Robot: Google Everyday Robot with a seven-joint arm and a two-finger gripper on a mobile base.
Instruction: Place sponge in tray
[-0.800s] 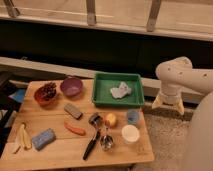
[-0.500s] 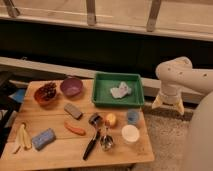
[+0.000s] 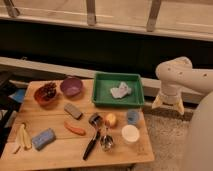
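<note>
The sponge [image 3: 43, 138] is lying flat at the lower left of the frame, near the front left corner of the tabletop [image 3: 60, 156]. Its long axis is running from lower left up to upper right, tilted slightly off the front edge. Pale yellow strips [image 3: 21, 138] are lying just to its left, and a carrot [image 3: 75, 129] is lying to its right, pointing down toward the right. A dark grey block [image 3: 73, 110] is sitting above the carrot.

The tray [image 3: 103, 91] is sitting well apart from the sponge, at the upper middle of the frame by the far edge, with a whitish rag [image 3: 120, 90] bunched inside it. A purple bowl [image 3: 71, 86] and a red bowl [image 3: 45, 95] are standing to its left. Below the tray, a small fruit [image 3: 110, 120], a blue cup [image 3: 132, 117], a white cup [image 3: 130, 134] and a black-handled tool [image 3: 91, 145] are crowding together.

The tabletop is light wood. A speckled floor [image 3: 165, 140] is showing at the right, and a dark wall [image 3: 75, 45] with a pale ledge is running behind.

The end effector [image 3: 168, 105] is hanging at the right of the frame, beyond the tabletop's edge, pointing down, released and grasping nothing.
</note>
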